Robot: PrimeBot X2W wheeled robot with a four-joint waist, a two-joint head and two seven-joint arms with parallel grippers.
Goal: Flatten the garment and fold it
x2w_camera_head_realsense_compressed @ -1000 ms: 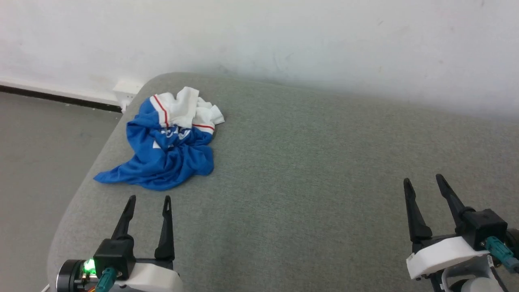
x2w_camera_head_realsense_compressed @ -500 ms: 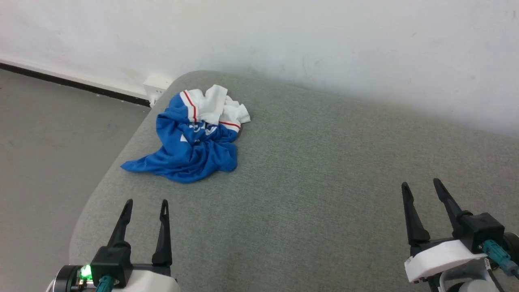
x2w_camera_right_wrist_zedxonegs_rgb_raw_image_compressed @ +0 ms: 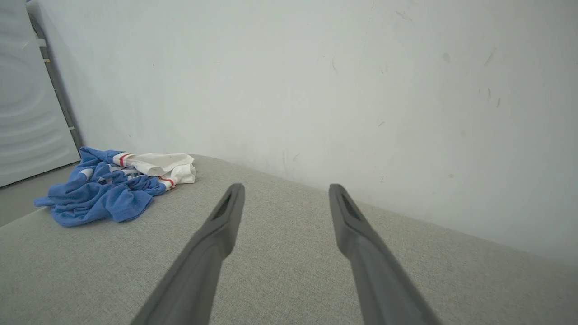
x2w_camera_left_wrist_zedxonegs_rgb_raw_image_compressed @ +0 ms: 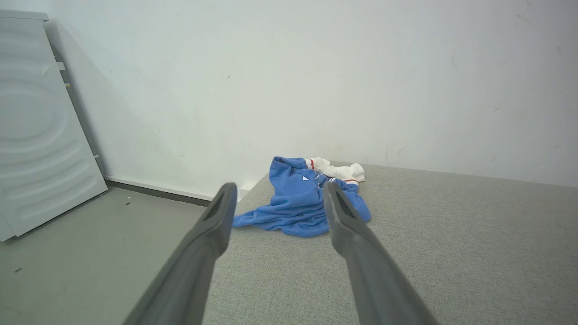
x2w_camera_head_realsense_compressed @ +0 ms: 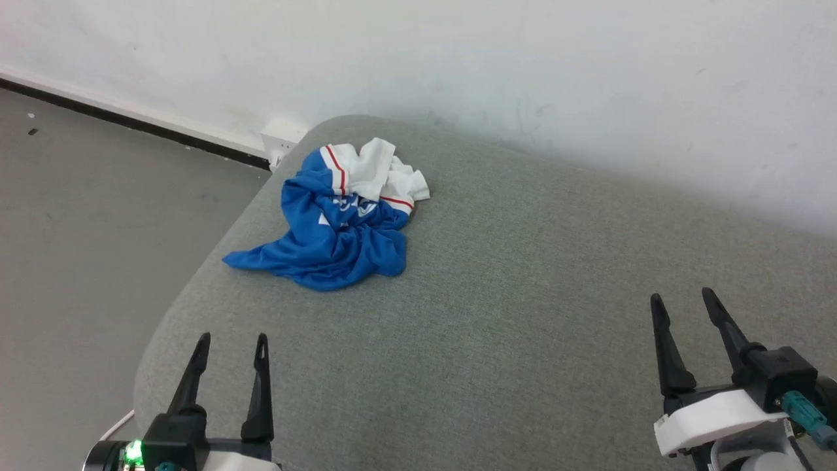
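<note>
Crumpled blue garment (x2w_camera_head_realsense_compressed: 333, 229) heaped near the far left corner of the grey table (x2w_camera_head_realsense_compressed: 523, 294), white sleeve ends toward the wall (x2w_camera_head_realsense_compressed: 523, 65), left claw (x2w_camera_head_realsense_compressed: 233, 337) spread, empty, short of it, right claw (x2w_camera_head_realsense_compressed: 681, 296) spread, empty, well apart

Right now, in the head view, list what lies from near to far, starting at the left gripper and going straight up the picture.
left gripper, open → garment, crumpled on the grey upholstery → white wall
</note>
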